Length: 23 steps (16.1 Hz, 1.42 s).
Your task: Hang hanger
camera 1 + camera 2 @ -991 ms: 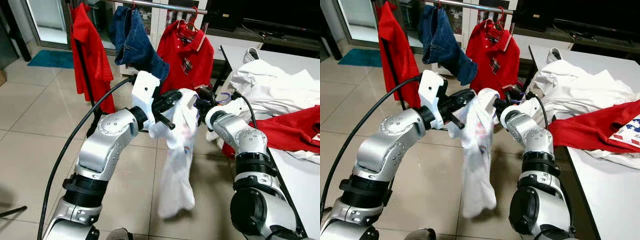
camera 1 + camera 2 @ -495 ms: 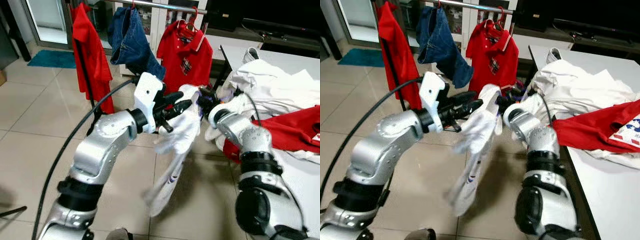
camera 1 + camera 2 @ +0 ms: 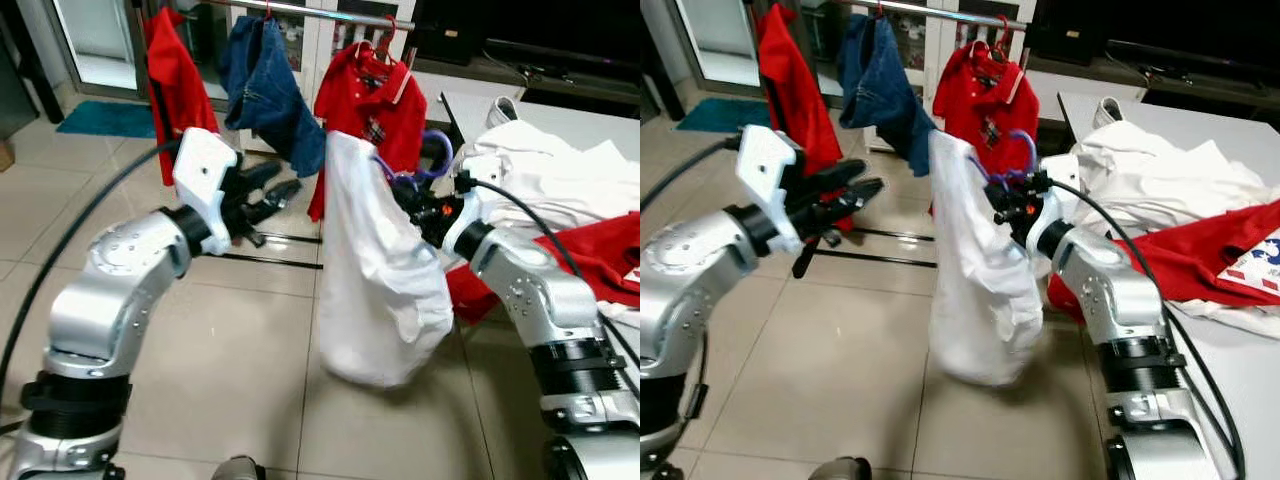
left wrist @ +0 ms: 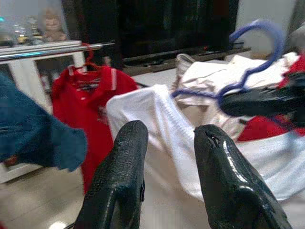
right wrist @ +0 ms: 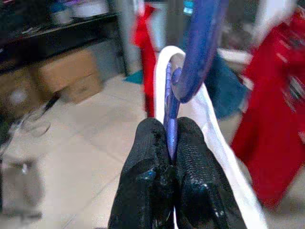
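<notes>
So, eye views first: the left gripper (image 3: 268, 195) has let go of the white shirt (image 3: 375, 270) and backed off to the left, fingers spread and empty. A second ago both grippers were bunched up in the cloth; now the shirt hangs free off the purple hanger (image 3: 428, 160), held by the right gripper (image 3: 1012, 203) alone, below the rail (image 3: 310, 10).

Left wrist view: two open fingers (image 4: 119, 181), shirt and hanger well beyond them.

Right wrist view: fingers (image 5: 150, 176) pressed tight on the hanger's neck.

Looks like only one side of the shirt is on the hanger, so next is bringing the left gripper back to take hold of the shirt and hanger.
</notes>
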Motion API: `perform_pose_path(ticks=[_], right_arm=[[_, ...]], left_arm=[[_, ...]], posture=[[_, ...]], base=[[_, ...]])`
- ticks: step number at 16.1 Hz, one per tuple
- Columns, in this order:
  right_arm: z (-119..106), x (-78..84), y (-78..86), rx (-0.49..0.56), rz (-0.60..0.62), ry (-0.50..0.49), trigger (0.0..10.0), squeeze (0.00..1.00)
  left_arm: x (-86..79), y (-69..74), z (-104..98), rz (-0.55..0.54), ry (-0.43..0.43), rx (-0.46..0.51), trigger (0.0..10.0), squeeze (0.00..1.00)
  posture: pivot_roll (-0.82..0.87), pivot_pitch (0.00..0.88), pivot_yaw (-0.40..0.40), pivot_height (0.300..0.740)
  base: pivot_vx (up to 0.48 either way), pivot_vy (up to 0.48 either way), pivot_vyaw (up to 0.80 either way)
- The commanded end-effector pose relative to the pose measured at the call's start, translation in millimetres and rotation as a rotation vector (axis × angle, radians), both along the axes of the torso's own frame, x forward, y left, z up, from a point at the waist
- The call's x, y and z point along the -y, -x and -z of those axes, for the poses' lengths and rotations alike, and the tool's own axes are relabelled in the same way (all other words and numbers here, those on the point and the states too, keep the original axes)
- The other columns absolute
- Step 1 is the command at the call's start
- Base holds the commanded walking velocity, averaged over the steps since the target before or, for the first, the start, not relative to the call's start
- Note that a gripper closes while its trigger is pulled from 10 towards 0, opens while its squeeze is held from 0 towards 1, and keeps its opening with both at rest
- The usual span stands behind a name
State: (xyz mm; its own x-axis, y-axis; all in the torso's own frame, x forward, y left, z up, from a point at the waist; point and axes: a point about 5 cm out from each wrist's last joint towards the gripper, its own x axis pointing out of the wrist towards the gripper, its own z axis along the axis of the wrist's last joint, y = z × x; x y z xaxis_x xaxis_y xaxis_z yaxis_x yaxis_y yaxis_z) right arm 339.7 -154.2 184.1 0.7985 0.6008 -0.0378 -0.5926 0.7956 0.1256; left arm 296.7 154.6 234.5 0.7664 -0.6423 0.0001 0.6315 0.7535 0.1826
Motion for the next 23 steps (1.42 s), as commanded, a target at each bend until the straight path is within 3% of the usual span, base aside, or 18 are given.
perform_pose_path(ticks=[1,2,5,7,9,15,17,18,19,20,23], right_arm=[[-9.7,5.8,4.4,0.074,-0.039,0.042,10.0,0.00],[-11.1,5.1,7.0,0.080,-0.070,0.052,10.0,0.00],[-18.0,-6.8,18.4,0.107,-0.188,0.024,10.0,0.00],[-19.5,-12.9,21.9,0.116,-0.223,0.014,10.0,0.00],[-19.9,-19.0,23.7,0.113,-0.240,0.007,10.0,0.00],[-18.4,-38.1,32.4,0.074,-0.286,-0.011,10.0,0.00],[-19.2,-44.5,36.8,0.066,-0.320,-0.027,10.0,0.00],[-19.2,-45.2,37.2,0.064,-0.324,-0.028,10.0,0.00],[-19.1,-46.0,37.7,0.061,-0.327,-0.027,10.0,0.00],[-19.1,-46.0,37.6,0.057,-0.325,-0.026,10.0,0.00],[-18.8,-43.6,35.1,0.045,-0.308,-0.025,10.0,0.00]], left_arm=[[-6.5,-2.0,-3.3,-0.044,-0.004,0.008,10.0,0.00],[-8.3,-4.8,-2.8,-0.064,0.019,-0.005,10.0,1.00],[0.6,-12.9,9.1,-0.063,0.031,-0.061,10.0,1.00],[17.5,-23.8,12.7,-0.029,0.101,-0.069,10.0,1.00],[36.0,-34.4,19.2,0.010,0.107,-0.104,10.0,1.00],[48.8,-50.8,33.5,-0.072,0.028,-0.091,10.0,1.00],[49.1,-58.5,36.6,-0.120,0.064,-0.088,10.0,0.98],[50.1,-58.9,36.8,-0.114,0.066,-0.089,9.1,0.75],[52.9,-58.7,36.6,-0.102,0.063,-0.085,0.0,0.18],[55.5,-57.9,36.0,-0.092,0.058,-0.079,0.0,0.00],[63.5,-53.3,36.6,-0.075,0.051,-0.067,0.0,0.00]], posture=[[0.11,0.000,-0.088,0.740],[0.11,0.000,-0.085,0.740],[0.12,0.000,-0.086,0.740],[0.11,0.000,-0.088,0.740],[0.10,0.000,-0.082,0.740],[0.09,0.000,-0.078,0.740],[0.09,0.000,-0.083,0.740],[0.09,0.000,-0.083,0.740],[0.09,0.000,-0.084,0.740],[0.09,0.000,-0.085,0.740],[0.09,0.000,-0.086,0.740]], base=[[0.000,0.000,0.00],[0.000,0.000,0.00],[0.000,0.000,0.00],[0.000,0.000,0.00],[0.000,0.000,0.00],[0.000,0.000,0.00],[0.000,0.000,0.00],[0.000,0.000,0.00],[0.000,0.000,0.00],[0.000,0.000,0.00],[0.000,0.000,0.00]])
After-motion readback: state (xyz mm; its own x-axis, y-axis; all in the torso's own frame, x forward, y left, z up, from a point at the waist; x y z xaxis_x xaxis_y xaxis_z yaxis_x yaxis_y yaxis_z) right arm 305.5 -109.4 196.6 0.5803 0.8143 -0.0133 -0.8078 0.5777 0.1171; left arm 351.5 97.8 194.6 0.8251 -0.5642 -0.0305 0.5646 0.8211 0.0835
